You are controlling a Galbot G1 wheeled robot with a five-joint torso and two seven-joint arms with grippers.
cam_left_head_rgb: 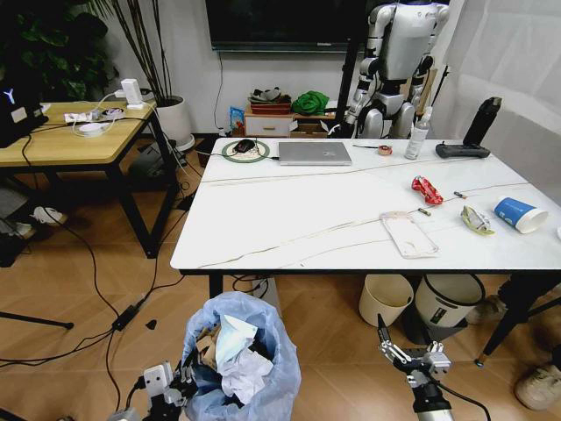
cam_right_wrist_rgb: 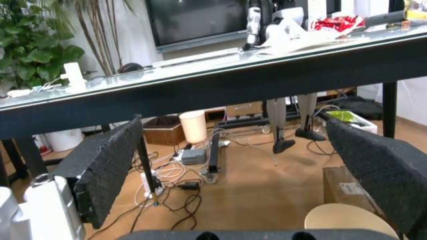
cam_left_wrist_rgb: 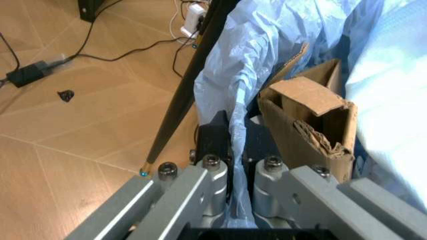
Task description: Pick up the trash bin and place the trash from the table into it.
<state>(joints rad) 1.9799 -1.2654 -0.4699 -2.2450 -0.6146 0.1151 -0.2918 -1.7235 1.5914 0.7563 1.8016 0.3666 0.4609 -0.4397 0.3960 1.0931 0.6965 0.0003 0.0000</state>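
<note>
The left pincer (cam_left_head_rgb: 180, 386) is clamping the light-blue liner at the rim of the trash bin (cam_left_head_rgb: 241, 364), which is sitting low in front of the robot, just short of the near edge of the marble-look bench (cam_left_head_rgb: 289, 219). In the left wrist view, the plastic bag is running down between the closed fingers (cam_left_wrist_rgb: 212, 172), with torn brown cardboard (cam_left_wrist_rgb: 310, 125) standing just inside the bin. White tissues and crumpled paper are filling the bin's mouth. The right pincer (cam_left_head_rgb: 412, 358) is hanging below the bench's front edge with its 2 black pads (cam_right_wrist_rgb: 107, 170) spread wide and nothing between them. Up on the bench, toward the robot's right, 4 pieces of trash are lying apart from one another: a crushed red can (cam_left_head_rgb: 427, 189), a flat white pouch (cam_left_head_rgb: 408, 234), a yellowish wrapper (cam_left_head_rgb: 477, 220) and a blue-and-white paper cup (cam_left_head_rgb: 520, 214) tipped on its side. A silver laptop (cam_left_head_rgb: 314, 153) is resting near the far edge.
</note>
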